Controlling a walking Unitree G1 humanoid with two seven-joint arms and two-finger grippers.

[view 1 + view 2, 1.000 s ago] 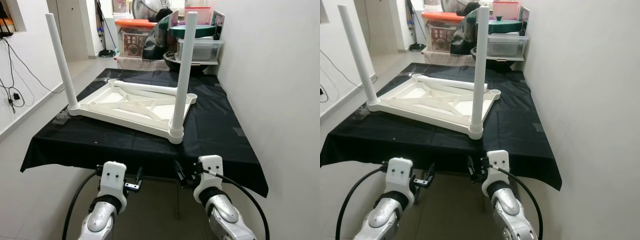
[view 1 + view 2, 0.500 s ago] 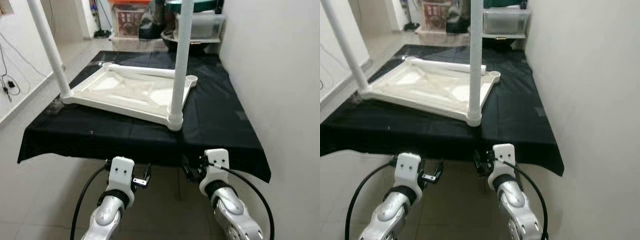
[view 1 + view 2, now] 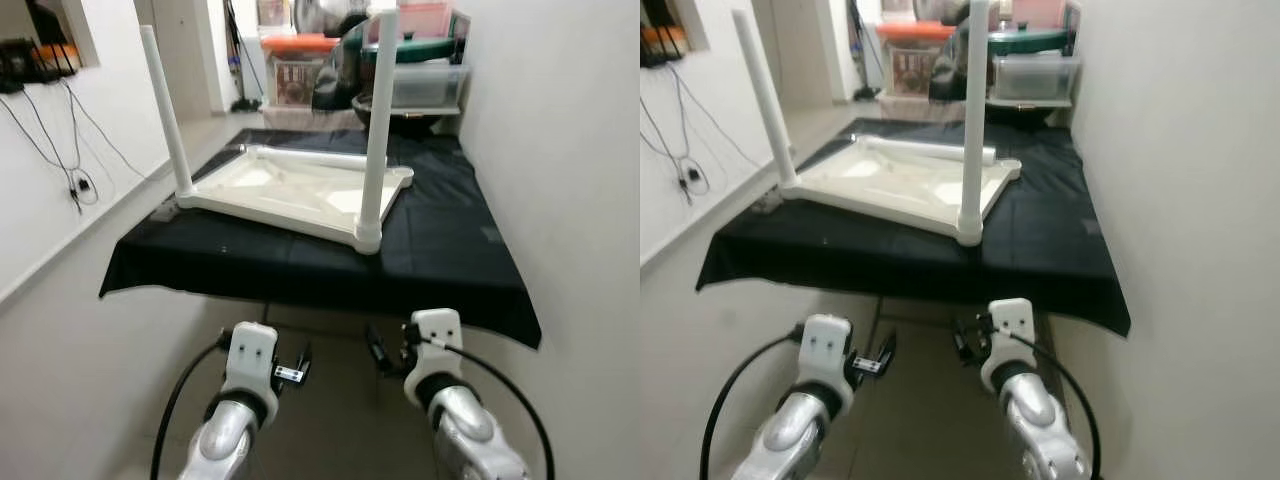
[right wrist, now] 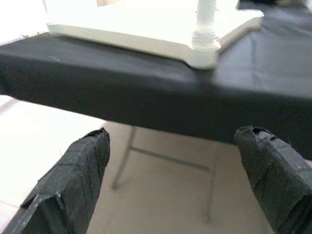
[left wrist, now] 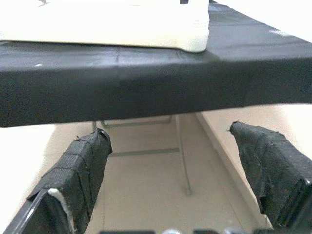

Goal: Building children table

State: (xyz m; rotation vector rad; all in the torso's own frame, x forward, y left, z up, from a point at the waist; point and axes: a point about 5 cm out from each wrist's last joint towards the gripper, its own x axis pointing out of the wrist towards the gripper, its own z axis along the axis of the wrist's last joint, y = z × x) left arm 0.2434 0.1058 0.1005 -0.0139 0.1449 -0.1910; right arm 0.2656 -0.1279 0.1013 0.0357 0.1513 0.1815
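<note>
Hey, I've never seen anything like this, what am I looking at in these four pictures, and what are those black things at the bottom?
This is a humanoid robot seen through its own cameras. The two wide pictures come from a stereo camera on its head, looking forward and down. The two close pictures come from cameras on its wrists, each looking along that arm's two black fingers.

The silver arms low in the head views end in the left gripper and the right gripper. Both are open, hold nothing, and hang in front of the table edge, about level with it.

On the table, covered in a black cloth, lies a white children's table turned upside down. Two legs stand up from its near corners; another loose leg lies along its far edge. Storage boxes sit behind.
</note>
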